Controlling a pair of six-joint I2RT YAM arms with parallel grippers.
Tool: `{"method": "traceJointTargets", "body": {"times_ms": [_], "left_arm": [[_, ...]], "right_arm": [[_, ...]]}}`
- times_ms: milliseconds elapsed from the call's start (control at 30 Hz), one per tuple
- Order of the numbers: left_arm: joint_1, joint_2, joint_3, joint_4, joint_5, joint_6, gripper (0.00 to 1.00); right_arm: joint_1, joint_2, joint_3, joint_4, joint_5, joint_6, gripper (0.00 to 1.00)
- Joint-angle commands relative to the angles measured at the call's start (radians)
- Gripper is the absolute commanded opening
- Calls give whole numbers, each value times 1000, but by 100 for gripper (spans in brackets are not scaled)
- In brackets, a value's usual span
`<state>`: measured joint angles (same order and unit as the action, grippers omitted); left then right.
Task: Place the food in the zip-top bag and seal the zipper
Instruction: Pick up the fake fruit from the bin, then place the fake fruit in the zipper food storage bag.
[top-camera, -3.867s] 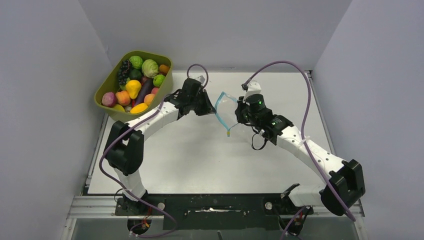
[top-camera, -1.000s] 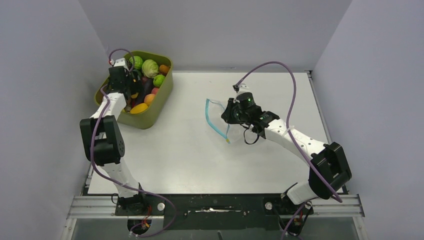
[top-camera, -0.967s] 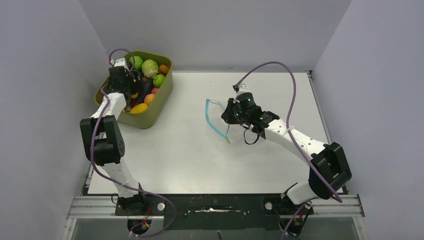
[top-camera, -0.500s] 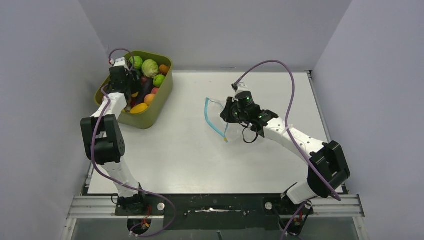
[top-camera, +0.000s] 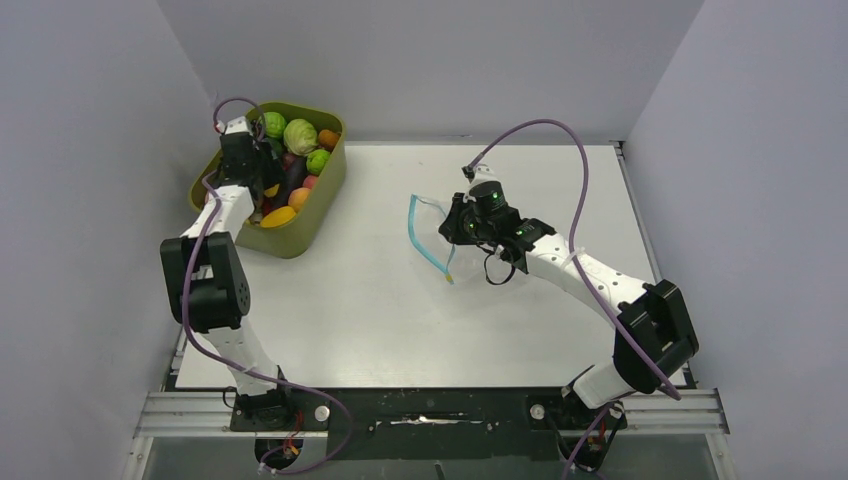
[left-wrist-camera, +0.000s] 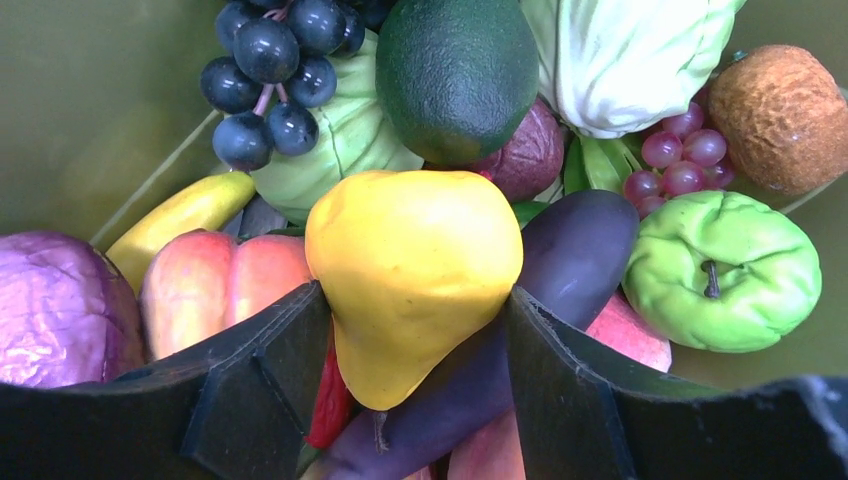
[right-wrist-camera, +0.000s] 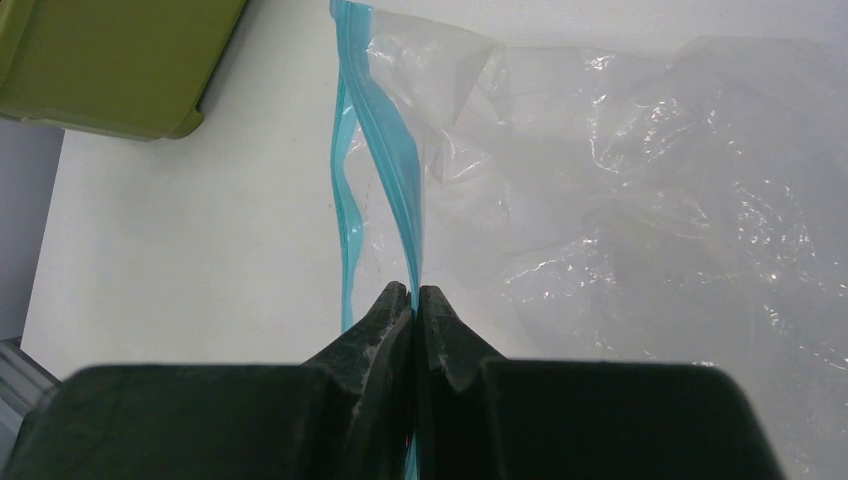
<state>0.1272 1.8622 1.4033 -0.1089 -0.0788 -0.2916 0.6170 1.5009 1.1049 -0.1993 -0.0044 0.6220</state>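
Left hand (left-wrist-camera: 415, 300) closed around yellow pear (left-wrist-camera: 410, 240)

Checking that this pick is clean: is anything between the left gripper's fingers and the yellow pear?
Nothing visible does. The yellow pear sits directly between the left gripper's two fingers, one at each side. A purple eggplant and a peach press close beside the pear, so either might get nudged.

Your right fingers (right-wrist-camera: 372, 335) pinch the teal zipper (right-wrist-camera: 385, 150); its other strip bows loose to the left. The clear zip-top bag (right-wrist-camera: 640, 200) lies crumpled rightward on the white bench (right-wrist-camera: 200, 250). An olive tub (right-wrist-camera: 110, 60) sits top left.
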Motion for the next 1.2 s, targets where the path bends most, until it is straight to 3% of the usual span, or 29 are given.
{"method": "traceJointTargets", "body": {"times_ms": [0, 533, 1167], "left_arm": [[-9, -97, -4, -24, -5, -29, 38], [-18, -212, -63, -13, 42, -55, 37], [-18, -395, -150, -60, 103, -172, 32]], "right_arm": [[9, -12, 44, 51, -8, 17, 0], [12, -36, 24, 59, 1, 31, 0], [10, 43, 84, 92, -33, 90, 0]]}}
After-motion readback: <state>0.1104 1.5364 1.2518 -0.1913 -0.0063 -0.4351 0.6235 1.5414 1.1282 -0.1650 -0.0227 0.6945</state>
